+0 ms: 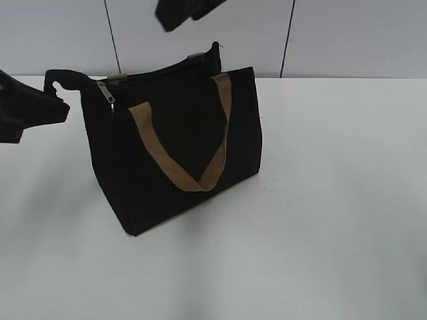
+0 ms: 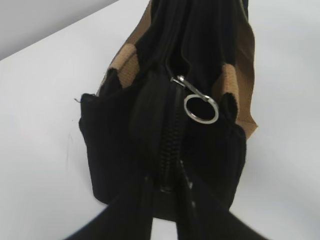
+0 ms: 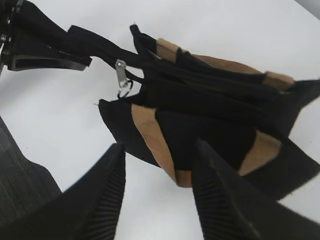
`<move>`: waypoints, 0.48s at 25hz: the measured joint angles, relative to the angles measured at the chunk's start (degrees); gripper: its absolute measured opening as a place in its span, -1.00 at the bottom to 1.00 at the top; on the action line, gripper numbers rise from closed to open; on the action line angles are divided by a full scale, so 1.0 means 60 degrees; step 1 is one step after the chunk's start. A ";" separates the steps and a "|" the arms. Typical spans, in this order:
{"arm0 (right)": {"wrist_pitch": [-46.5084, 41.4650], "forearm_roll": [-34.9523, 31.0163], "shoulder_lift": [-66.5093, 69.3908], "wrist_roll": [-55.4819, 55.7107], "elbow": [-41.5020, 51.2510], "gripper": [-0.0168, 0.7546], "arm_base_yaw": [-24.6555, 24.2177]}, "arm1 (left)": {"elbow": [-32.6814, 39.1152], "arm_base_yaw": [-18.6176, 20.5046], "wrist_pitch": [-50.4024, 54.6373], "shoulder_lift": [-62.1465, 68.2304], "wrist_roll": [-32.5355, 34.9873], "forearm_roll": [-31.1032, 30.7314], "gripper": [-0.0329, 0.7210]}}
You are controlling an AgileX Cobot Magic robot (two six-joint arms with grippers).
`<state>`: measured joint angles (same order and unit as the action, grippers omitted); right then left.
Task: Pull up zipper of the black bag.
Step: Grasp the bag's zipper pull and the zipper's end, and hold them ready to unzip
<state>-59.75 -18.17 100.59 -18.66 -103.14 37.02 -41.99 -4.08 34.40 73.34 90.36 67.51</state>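
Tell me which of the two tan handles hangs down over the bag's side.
The front handle, drooping in a loop across the black bag's camera-facing panel. Of the rear handle, only a short tan stub shows at the top edge.

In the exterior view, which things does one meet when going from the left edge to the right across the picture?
left gripper holding the bag's end tail → zipper pull → front tan handle on the black bag → bare white table. The right gripper hangs above the bag, so it has no clear place in this order.
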 joint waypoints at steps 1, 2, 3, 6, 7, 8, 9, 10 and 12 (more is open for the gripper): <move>0.0000 0.0138 0.0263 0.0025 -0.0262 -0.10 0.0196 | 0.0000 0.0000 0.0075 -0.0083 0.0000 -0.0054 -0.72; 0.0000 0.0270 0.0565 0.0070 -0.0495 -0.11 0.0410 | 0.0000 0.0000 0.0115 -0.0130 0.0000 -0.0077 -0.72; 0.0000 0.0356 0.0853 0.0083 -0.0657 -0.11 0.0596 | 0.0000 0.0000 0.0141 -0.0194 0.0000 -0.0091 -0.72; 0.0022 0.0441 0.1570 0.0199 -0.0984 -0.12 0.0972 | 0.0000 0.0000 0.0104 -0.0340 -0.0003 -0.0092 -0.72; 0.0058 0.0453 0.1777 0.0207 -0.1011 -0.12 0.1051 | 0.0008 0.0000 0.0059 -0.0396 -0.0003 -0.0091 -0.72; 0.0122 0.0472 0.1933 0.0219 -0.1031 -0.12 0.1108 | 0.0008 0.0000 -0.0012 -0.0459 -0.0010 -0.0091 -0.72; 0.0203 0.0483 0.2087 0.0236 -0.1031 -0.12 0.1156 | 0.0008 0.0000 -0.0044 -0.0506 -0.0010 -0.0091 -0.72; 0.0267 0.0493 0.2215 0.0283 -0.1031 -0.12 0.1183 | 0.0008 0.0000 -0.0067 -0.0549 -0.0010 -0.0091 -0.72; 0.0374 0.0504 0.2378 0.0417 -0.1031 -0.12 0.1235 | 0.0008 0.0000 -0.0069 -0.0593 -0.0010 -0.0084 -0.72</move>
<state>-57.50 -15.14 114.86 -16.16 -109.33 44.43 -41.94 -4.08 33.98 69.78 90.30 67.01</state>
